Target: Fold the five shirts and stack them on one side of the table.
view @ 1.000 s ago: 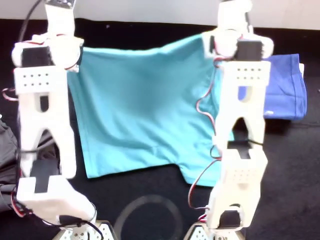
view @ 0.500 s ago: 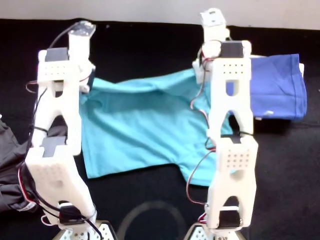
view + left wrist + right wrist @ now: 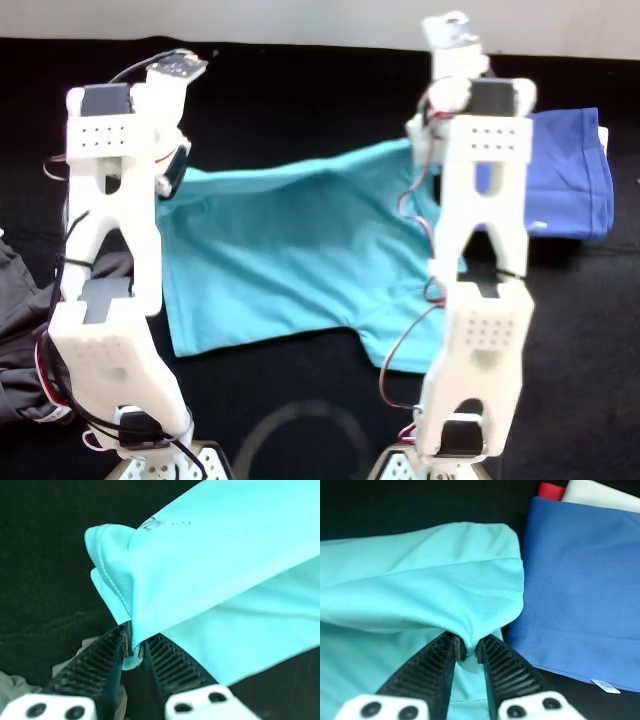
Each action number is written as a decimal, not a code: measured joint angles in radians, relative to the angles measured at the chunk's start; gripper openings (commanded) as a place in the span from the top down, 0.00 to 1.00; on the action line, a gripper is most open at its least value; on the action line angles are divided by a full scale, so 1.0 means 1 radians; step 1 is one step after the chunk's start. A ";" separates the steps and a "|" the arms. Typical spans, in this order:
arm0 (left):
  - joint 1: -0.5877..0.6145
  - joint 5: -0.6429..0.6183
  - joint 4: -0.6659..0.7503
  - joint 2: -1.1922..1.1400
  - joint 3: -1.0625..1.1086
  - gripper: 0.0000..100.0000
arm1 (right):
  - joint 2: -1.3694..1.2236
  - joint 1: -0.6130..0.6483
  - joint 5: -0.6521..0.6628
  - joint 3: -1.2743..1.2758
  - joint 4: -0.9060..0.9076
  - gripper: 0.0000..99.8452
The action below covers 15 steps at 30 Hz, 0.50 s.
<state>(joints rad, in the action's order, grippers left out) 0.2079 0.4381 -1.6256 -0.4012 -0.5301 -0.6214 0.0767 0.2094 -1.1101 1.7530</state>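
The left gripper's (image 3: pixel 134 647) fingers (image 3: pixel 97 665) were pinched almost closed on a bunched corner of the teal shirt (image 3: pixel 225 580), with the hem rolled over just past the tips. The right gripper's (image 3: pixel 468 650) fingers (image 3: pixel 427 667) were clamped the same way on the shirt's other far corner, with a thin fold of cloth between them.

A second earlier both arms had held that far edge high and taut, the shirt spread like a sheet. Since then the edge had come down and slackened, sagging between the grippers. Over the last half second the arms had shifted only slightly, the right one a little toward 3 o'clock.

The shirt covered the middle of the table (image 3: pixel 300 90), its near hem lying flat toward 6 o'clock. The high view took in a dark cloth (image 3: pixel 20 300) at 9 o'clock and a folded blue shirt (image 3: pixel 565 170) at 2 o'clock. The right wrist view caught a red cloth (image 3: pixel 551 490) and a white cloth (image 3: pixel 600 495) beyond the blue shirt.
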 measured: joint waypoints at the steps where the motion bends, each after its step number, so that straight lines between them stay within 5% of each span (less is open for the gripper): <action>1: -0.005 0.006 -0.032 0.009 -0.014 0.99 | 0.025 -0.011 0.000 0.006 0.000 0.99; 8: -0.048 0.107 -0.121 0.138 0.011 0.99 | 0.279 -0.044 0.000 0.279 0.002 0.99; 15: -0.083 0.239 -0.129 0.249 0.305 0.99 | 0.529 -0.063 0.002 0.733 -0.037 0.99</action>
<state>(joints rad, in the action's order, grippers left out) 0.1250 0.6774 -1.7545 -0.1527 -0.2248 -0.0921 0.0138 0.2110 -0.3767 1.7162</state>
